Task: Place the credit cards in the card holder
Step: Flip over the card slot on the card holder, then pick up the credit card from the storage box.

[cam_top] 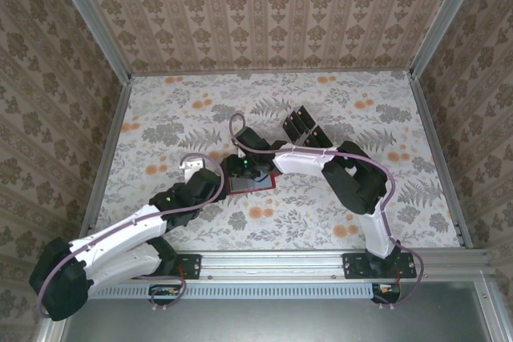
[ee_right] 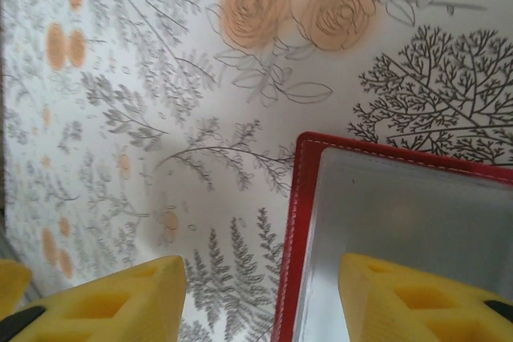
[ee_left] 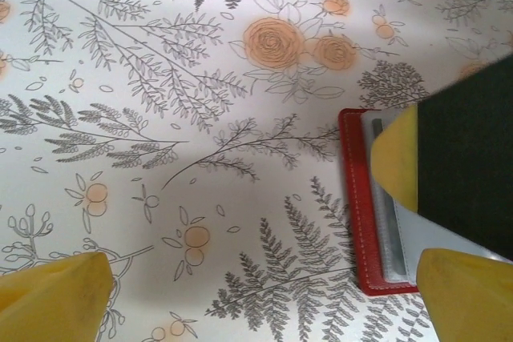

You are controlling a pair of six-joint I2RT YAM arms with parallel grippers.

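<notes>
- Right pincer point(ee_right: 264, 310) stood about half open, astride one stitched edge of the card holder point(ee_right: 298, 222). One finger was over its pale inner pocket point(ee_right: 401, 222), the other over bare counter point(ee_right: 120, 118) just beside it. I saw nothing held between them.
- Left pincer point(ee_left: 256, 302) gaped as wide as it goes, low over the counter just beside the card holder, and empty.
- Between the two pincers the card holder lay open and flat, red border up.
- Dark and glossy, the credit cards point(cam_top: 303, 126) sat in a cluster well beyond the card holder, on its far side. I could make out none at the holder itself.
- My reading: the step in hand was settling the holder open, not loading it.
- Next would call for fetching one card from beyond the holder, then sliding it flat into the pocket mouth while the left pincer pinned the red border.
- Overhead placed the cards and both arms meeting at the holder.
- From the left wrist I got the right pincer's finger point(ee_left: 397, 158) on or just above the pocket, though I couldn't judge contact.
- From the right wrist I got the stitching and the pocket's sheen.
</notes>
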